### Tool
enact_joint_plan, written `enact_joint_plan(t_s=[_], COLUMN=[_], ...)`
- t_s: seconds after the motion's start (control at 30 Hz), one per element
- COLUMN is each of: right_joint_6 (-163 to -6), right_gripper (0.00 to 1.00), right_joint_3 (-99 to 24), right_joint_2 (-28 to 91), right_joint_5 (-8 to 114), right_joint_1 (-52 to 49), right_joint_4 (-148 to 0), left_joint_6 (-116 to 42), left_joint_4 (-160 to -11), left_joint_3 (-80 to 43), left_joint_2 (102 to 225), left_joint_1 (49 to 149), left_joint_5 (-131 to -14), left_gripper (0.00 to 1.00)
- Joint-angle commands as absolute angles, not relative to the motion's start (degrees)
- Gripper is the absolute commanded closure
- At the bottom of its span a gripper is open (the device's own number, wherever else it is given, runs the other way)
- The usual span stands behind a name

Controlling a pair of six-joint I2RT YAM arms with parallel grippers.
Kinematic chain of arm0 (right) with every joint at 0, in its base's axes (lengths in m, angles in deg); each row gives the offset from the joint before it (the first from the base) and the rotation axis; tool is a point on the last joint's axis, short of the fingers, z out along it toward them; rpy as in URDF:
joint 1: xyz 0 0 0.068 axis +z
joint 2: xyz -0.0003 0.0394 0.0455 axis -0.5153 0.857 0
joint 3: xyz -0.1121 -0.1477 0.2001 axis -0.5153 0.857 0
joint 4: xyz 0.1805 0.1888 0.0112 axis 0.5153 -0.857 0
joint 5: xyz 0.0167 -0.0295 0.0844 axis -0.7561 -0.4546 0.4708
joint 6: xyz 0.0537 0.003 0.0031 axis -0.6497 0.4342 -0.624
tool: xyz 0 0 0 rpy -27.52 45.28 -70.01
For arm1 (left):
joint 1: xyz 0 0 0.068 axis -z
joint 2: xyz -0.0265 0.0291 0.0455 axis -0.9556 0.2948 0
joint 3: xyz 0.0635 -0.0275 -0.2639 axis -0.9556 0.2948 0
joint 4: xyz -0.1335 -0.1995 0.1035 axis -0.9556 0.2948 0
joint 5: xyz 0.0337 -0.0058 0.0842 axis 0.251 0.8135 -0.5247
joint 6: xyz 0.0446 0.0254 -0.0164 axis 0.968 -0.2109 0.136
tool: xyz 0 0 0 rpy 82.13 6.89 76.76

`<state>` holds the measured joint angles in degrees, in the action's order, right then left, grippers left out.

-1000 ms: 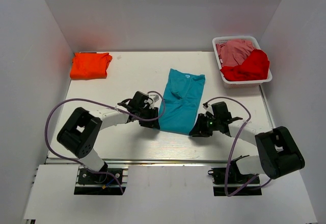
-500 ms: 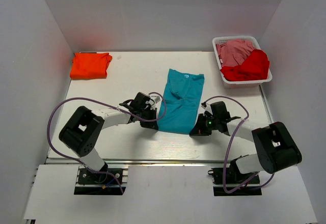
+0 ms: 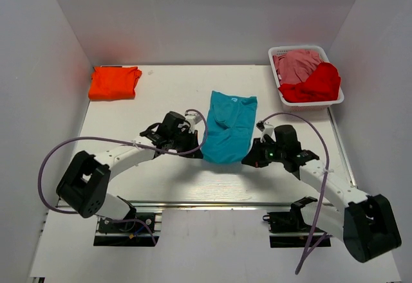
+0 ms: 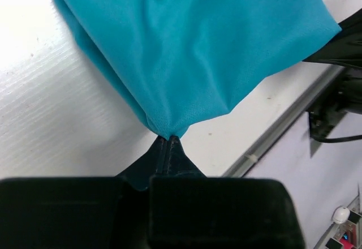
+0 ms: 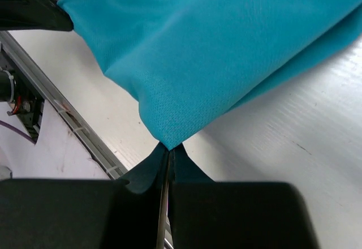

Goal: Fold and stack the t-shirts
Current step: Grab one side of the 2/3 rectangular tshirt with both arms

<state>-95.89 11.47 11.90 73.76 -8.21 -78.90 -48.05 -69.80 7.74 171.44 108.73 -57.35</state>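
Both near corners of the soft teal cloth t-shirt (image 3: 228, 125) are pinched: the black left gripper (image 4: 168, 141) and black right gripper (image 5: 169, 147) each clamp tight on fabric.

You have four t-shirts to count: one teal t-shirt (image 3: 228, 125), one orange t-shirt (image 3: 114, 82), one red t-shirt (image 3: 313, 85) and one pink t-shirt (image 3: 296, 64). There is one white basket (image 3: 312, 104) and one white table (image 3: 167, 96). You have two arms, each with one gripper, the left gripper (image 4: 168, 140) and the right gripper (image 5: 169, 148). There are two purple cables, one per arm.
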Motion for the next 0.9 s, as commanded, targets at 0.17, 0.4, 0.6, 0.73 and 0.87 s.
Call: enact_joint_plan(t_s=[0.17, 0.4, 0.6, 0.73, 0.87], right_joint_6=[-93.98, -90.73, -89.49, -92.21, -92.92], right_gripper=[1.00, 1.00, 1.00, 1.00, 1.00], right_joint_3=[4.60, -0.06, -1.74, -1.47, -4.10], right_joint_2=[5.21, 0.90, -2.00, -2.09, -1.56], right_joint_5=[75.48, 81.45, 81.47, 77.26, 70.05], right_joint_1=[-7.99, -7.46, -7.20, -7.55, -7.64], right_joint_4=[-87.69, -102.64, -103.89, -96.95, -92.90], left_joint_6=[-49.36, -49.37, -48.84, -48.84, -48.84], left_joint_4=[-59.50, -44.29, -43.74, -49.44, -53.49], left_joint_3=[-0.24, -2.61, -4.81, -8.84, -12.54], left_joint_2=[165.81, 161.67, 160.53, 162.19, 164.13], left_joint_1=[109.07, 109.07, 109.07, 109.07, 108.54], left_joint_5=[-55.49, -53.75, -52.25, -54.44, -61.19], left_gripper=[1.00, 1.00, 1.00, 1.00, 1.00])
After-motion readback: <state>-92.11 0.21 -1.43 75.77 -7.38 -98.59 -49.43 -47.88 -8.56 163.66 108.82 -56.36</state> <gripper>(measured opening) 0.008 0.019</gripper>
